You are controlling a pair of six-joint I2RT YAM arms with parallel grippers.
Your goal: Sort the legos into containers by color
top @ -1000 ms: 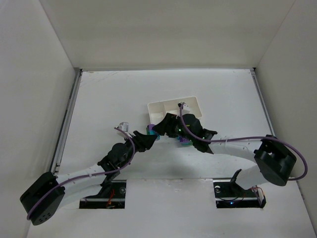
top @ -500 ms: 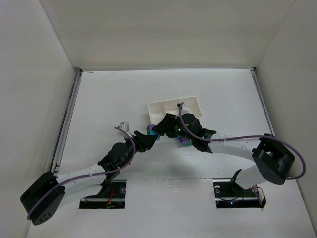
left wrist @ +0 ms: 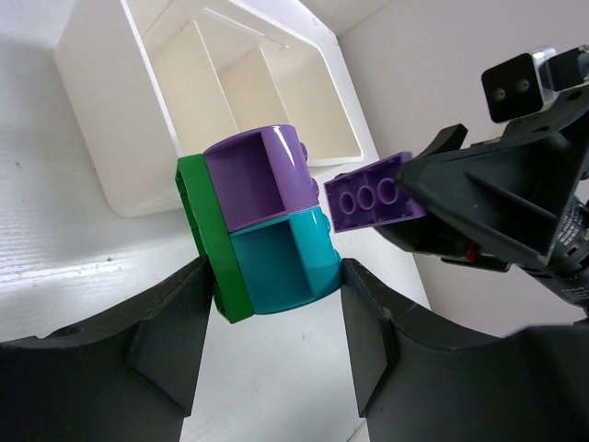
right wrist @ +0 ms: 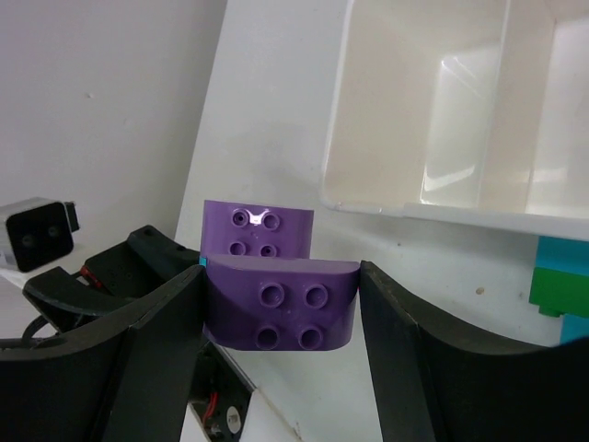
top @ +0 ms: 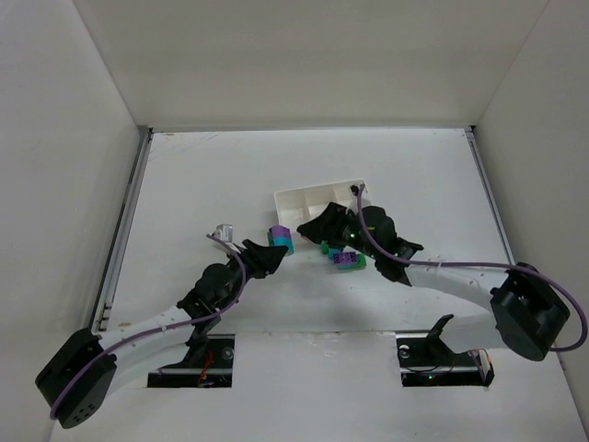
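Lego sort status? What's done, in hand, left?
Done: nothing binned; the white tray looks empty wherever its compartments show. In hand: the left claw grips a joined green, purple and teal stack, and the right claw holds a single purple brick beside it, short of the tray. Left: bin that brick, split the stack, and pick up the loose bricks on the table.

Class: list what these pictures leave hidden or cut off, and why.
Top view: near side of the tray, covered by the right gripper.
Right wrist view: green and teal bricks, cut by the right edge.
Right wrist view: rear purple brick, half behind the held purple brick.
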